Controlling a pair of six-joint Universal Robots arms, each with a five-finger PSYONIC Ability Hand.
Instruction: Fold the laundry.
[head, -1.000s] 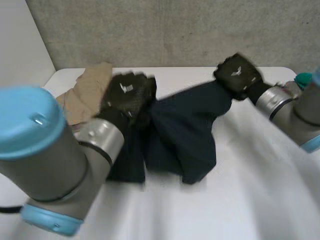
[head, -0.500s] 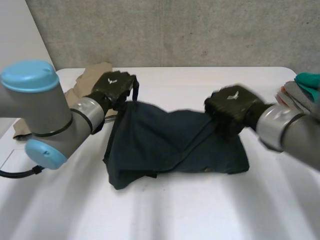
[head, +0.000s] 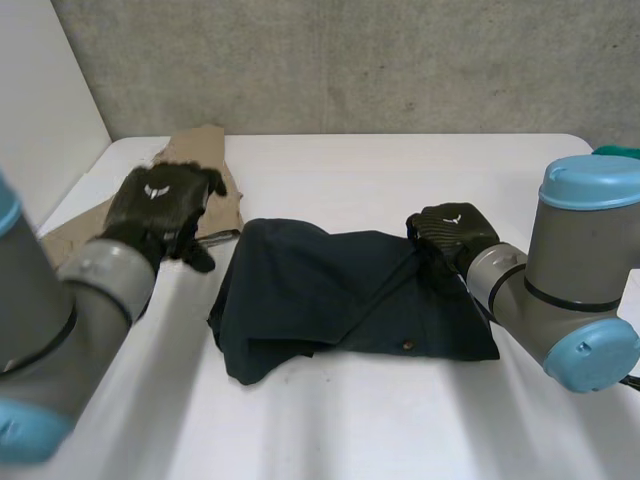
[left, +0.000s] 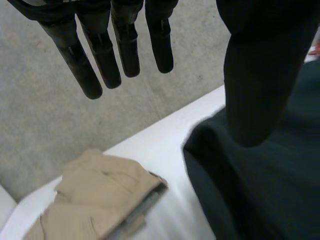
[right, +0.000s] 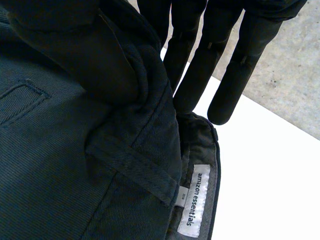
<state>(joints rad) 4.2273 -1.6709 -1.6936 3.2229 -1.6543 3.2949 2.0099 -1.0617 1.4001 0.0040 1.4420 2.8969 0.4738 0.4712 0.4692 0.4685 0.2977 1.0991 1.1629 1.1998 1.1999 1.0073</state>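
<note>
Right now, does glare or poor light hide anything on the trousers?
Head view: the light is even with no glare on the table. The trousers look dark, but their folds and a button show. Left wrist view: the left hand blocks part of them. Right wrist view: there is enough light to read the label by the right hand.

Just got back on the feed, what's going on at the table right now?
Two robot arms are working on laundry at a white table. The dark trousers lie folded over in the middle. The right robot hand is at their far right corner and pinches the waistband between thumb and fingers. The left robot hand is open and holds nothing. It is off the trousers' left side, near a tan garment at the table's far left.
</note>
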